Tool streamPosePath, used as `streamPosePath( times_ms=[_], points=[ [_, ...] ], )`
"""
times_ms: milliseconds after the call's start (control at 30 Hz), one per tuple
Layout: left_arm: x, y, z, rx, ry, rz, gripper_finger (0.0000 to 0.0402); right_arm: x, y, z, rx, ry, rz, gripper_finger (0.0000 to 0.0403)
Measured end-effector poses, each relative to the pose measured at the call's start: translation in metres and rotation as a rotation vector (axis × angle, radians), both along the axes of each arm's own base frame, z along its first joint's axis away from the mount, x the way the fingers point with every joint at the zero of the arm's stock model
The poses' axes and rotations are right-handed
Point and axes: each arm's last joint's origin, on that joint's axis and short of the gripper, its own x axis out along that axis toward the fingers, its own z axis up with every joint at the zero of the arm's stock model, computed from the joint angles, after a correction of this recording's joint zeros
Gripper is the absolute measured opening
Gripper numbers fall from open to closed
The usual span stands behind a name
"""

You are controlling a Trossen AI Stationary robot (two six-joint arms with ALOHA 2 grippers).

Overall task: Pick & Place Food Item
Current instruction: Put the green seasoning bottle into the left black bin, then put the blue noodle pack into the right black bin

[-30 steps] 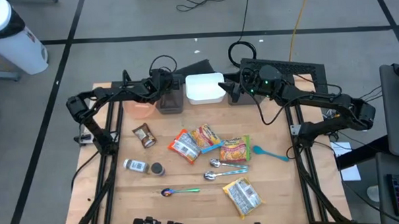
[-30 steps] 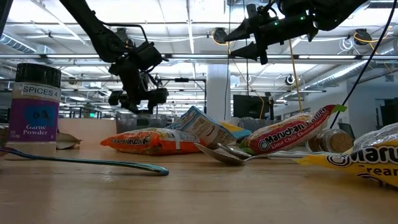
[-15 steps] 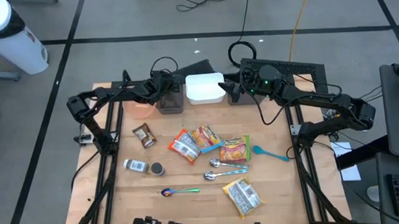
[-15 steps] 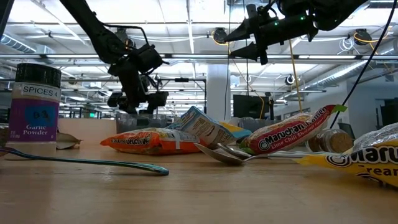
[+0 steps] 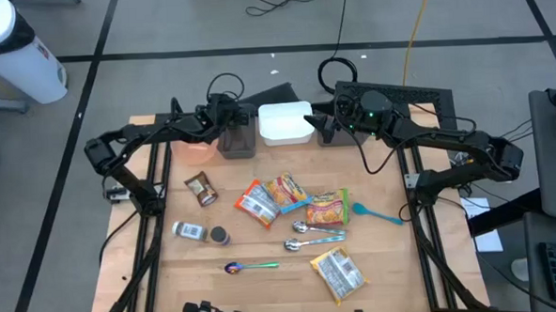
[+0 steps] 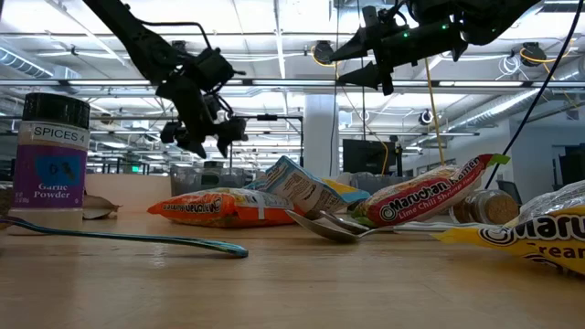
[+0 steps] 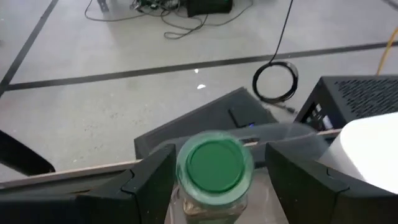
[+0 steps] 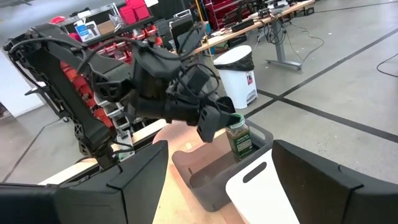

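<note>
Beside white tray [image 5: 285, 123], grey bin [image 5: 237, 139]

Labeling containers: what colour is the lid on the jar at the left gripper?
Green lid, clearest in the left wrist view.

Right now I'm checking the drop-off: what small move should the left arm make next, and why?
Probably lift the left pincer straight up. The green-lidded glass spice jar stands upright in the grey plastic bin, and the fingers sit spread beside its lid without clamping it, so it looks released.
</note>
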Motion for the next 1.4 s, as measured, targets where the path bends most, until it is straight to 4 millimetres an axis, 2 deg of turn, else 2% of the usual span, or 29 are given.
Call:
streamPosePath(
  times_ms=[167,367,600,767,933,1200,1400],
  points=[
    [-0.007,-0.006,0.024,0.05,-0.043,-0.022,0.0261,0.0,0.0,0.0,0.0,0.0,0.0,0.0279],
    [-0.023,-0.021,0.068,0.137,-0.104,-0.162,0.0252,0.0,0.0,0.0,0.0,0.0,0.0,0.0279],
    [-0.056,-0.054,0.129,0.223,-0.368,-0.355,0.0246,0.0,0.0,0.0,0.0,0.0,-0.002,0.0279],
    [-0.08,-0.084,0.158,0.211,-0.535,-0.596,0.025,0.0,0.0,0.0,0.001,0.003,-0.002,0.0279],
    [-0.1,-0.113,0.158,0.062,-0.514,-0.855,0.025,0.0,0.0,-0.001,0.034,-0.007,-0.006,0.0279],
    [-0.114,-0.142,0.128,-0.301,-0.331,-0.897,0.0251,0.001,0.002,-0.001,0.164,-0.058,-0.011,0.0279],
    [-0.118,-0.158,0.114,-0.428,-0.179,-0.926,0.0251,0.01,0.019,-0.001,0.209,-0.07,0.052,0.0279]
  ],
)
